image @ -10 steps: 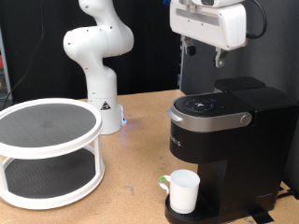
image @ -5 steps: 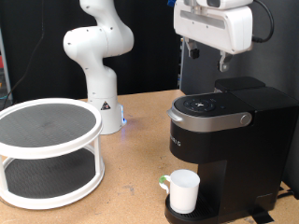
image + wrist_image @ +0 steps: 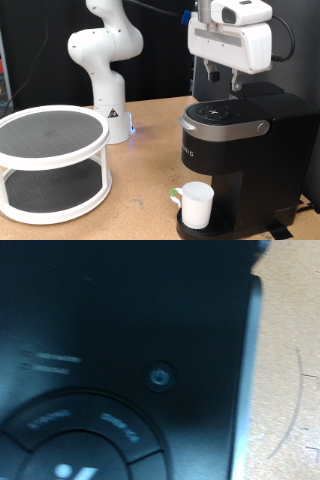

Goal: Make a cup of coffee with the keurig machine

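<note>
— Where does the gripper (image 3: 223, 80) stand?

— Above the keurig machine (image 3: 240, 160), over the rear of its top control panel (image 3: 222, 111) and apart from it. The jaws are slightly parted and hold nothing.

— And the wrist view?

— It looks straight onto the black top of the machine (image 3: 130, 350), showing a small round button (image 3: 160, 377) and part of a segmented dial (image 3: 85, 440); bare worktop (image 3: 285, 360) runs beside the silver edge.

— Where is the cup (image 3: 196, 204)?

— Upright on the round drip base (image 3: 190, 228), under the machine's front, with its handle toward the exterior view's left. Its lid handle (image 3: 232, 127) is down.

— Anything else?

— A white two-tier stand (image 3: 50, 160) sits at the exterior view's left, well apart.
</note>
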Controlling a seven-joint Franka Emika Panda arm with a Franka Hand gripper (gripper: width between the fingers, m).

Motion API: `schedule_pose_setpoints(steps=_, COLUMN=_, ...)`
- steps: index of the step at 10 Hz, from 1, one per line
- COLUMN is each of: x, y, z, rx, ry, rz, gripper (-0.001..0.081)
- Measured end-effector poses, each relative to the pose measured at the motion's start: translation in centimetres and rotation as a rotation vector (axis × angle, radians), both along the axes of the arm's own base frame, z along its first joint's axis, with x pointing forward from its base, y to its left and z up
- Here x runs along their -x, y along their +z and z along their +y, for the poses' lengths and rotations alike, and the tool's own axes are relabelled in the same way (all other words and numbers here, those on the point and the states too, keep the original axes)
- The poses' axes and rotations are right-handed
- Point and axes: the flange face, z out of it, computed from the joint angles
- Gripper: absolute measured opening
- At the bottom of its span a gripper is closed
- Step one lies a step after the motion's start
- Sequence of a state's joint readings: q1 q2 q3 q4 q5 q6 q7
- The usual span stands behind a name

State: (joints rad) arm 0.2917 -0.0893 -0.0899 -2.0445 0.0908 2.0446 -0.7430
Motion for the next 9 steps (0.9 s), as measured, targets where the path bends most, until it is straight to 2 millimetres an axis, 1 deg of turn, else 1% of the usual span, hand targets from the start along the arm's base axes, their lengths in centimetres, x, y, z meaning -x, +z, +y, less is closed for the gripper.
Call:
schedule_pose_setpoints(steps=1, x=0.1, y=-0.7, z=-0.1, rx=0.001, ry=-0.002, rz=-0.020, gripper=0.0472)
schedule_pose_setpoints(steps=2, x=0.4, y=-1.4, z=-0.2, rx=0.005, ry=0.005, rz=-0.029, gripper=0.0472)
schedule_pose_setpoints(steps=3, x=0.8, y=-2.1, z=-0.3, rx=0.010, ry=0.016, rz=-0.032, gripper=0.0257)
schedule_pose_setpoints(steps=4, x=1.3, y=-2.9, z=-0.3, rx=0.019, ry=0.024, rz=-0.031, gripper=0.0113)
schedule_pose_setpoints(steps=5, x=1.7, y=-3.5, z=-0.4, rx=0.023, ry=0.028, rz=-0.032, gripper=0.0113)
schedule_pose_setpoints(steps=6, x=2.1, y=-4.0, z=-0.4, rx=0.026, ry=0.030, rz=-0.030, gripper=0.0036)
schedule_pose_setpoints(steps=7, x=2.4, y=-4.4, z=-0.5, rx=0.025, ry=0.029, rz=-0.034, gripper=0.0036)
schedule_pose_setpoints(steps=8, x=2.5, y=-4.6, z=-0.5, rx=0.024, ry=0.028, rz=-0.041, gripper=0.0007)
schedule_pose_setpoints(steps=9, x=2.4, y=-4.7, z=-0.5, rx=0.020, ry=0.023, rz=-0.063, gripper=0.0007)
